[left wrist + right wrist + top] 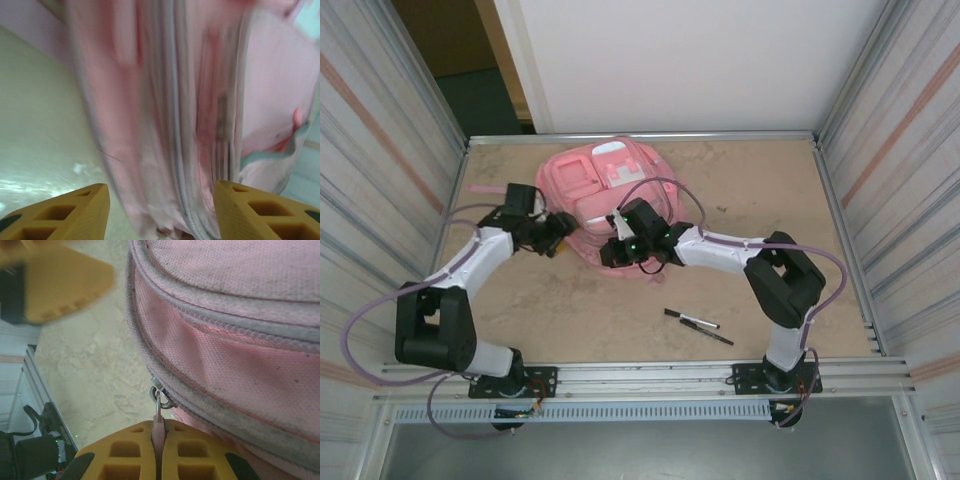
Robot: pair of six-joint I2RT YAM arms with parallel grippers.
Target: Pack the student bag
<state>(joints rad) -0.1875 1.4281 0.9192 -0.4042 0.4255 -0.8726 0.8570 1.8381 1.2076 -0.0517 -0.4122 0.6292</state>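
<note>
Left gripper (pixel 558 233), yellow-fingered, on a white-and-black arm: sits left of centre in the overhead view, at the left edge of the bag. It is released. Its fingers (pixel 70 212) stand wide apart along the bottom of the left wrist view, with blurred pink fabric and a grey zip line between them. Student bag (pixel 590 180), a large pink fabric backpack with white trim panels: lies upper centre in the overhead view, flat on the pale beige mottled tabletop (pixel 570 310) near the back wall, pocket side up. It shows as motion-blurred pink folds (pixel 175 100) in the left wrist view and as pink weave with grey piping (pixel 240 340) across the upper right of the right wrist view. Right gripper (pixel 612 250): just right of the left one, at the bag's near edge. It is clenched, bottom centre of the right wrist view (pixel 158 432), on a thin pink zipper pull (pixel 158 425) hanging from a small metal ring (pixel 161 397) on the zip track. Two slim pens, one black, one white with a black cap (pixel 692 321): lower right of centre, on the tabletop, close together, well apart from the bag.
</note>
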